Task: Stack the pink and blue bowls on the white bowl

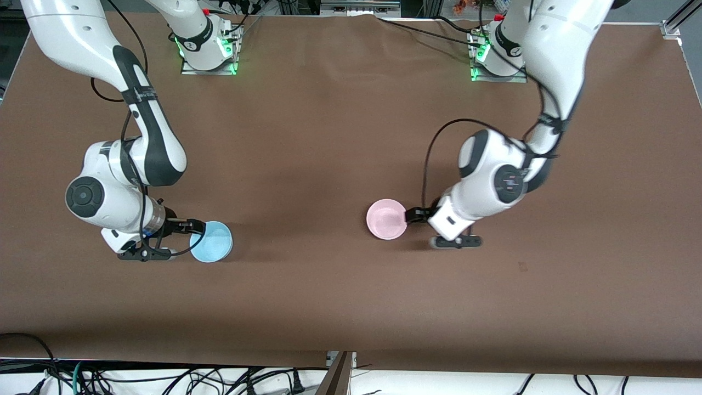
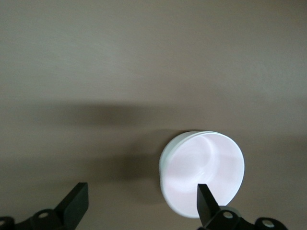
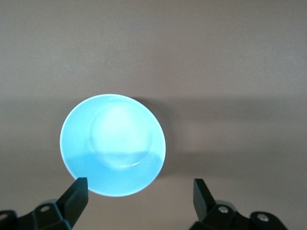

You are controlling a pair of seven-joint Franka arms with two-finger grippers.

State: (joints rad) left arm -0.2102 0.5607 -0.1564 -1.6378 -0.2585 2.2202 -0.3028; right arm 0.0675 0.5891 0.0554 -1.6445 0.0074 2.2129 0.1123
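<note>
The pink bowl (image 1: 386,219) (image 2: 201,172) sits upright near the table's middle. A white wall and a second rim under it (image 2: 165,165) show the white bowl it rests in. My left gripper (image 1: 422,227) (image 2: 141,191) hangs open beside it toward the left arm's end, one finger (image 2: 205,201) in front of its rim, nothing held. The blue bowl (image 1: 211,241) (image 3: 112,143) stands alone on the table toward the right arm's end. My right gripper (image 1: 180,240) (image 3: 139,187) is open beside it, one finger (image 3: 76,191) at its rim, nothing held.
A brown cloth (image 1: 340,137) covers the table. The two arm bases (image 1: 208,49) (image 1: 496,57) stand along the edge farthest from the front camera. Cables (image 1: 164,381) and a post (image 1: 340,373) lie past the nearest edge.
</note>
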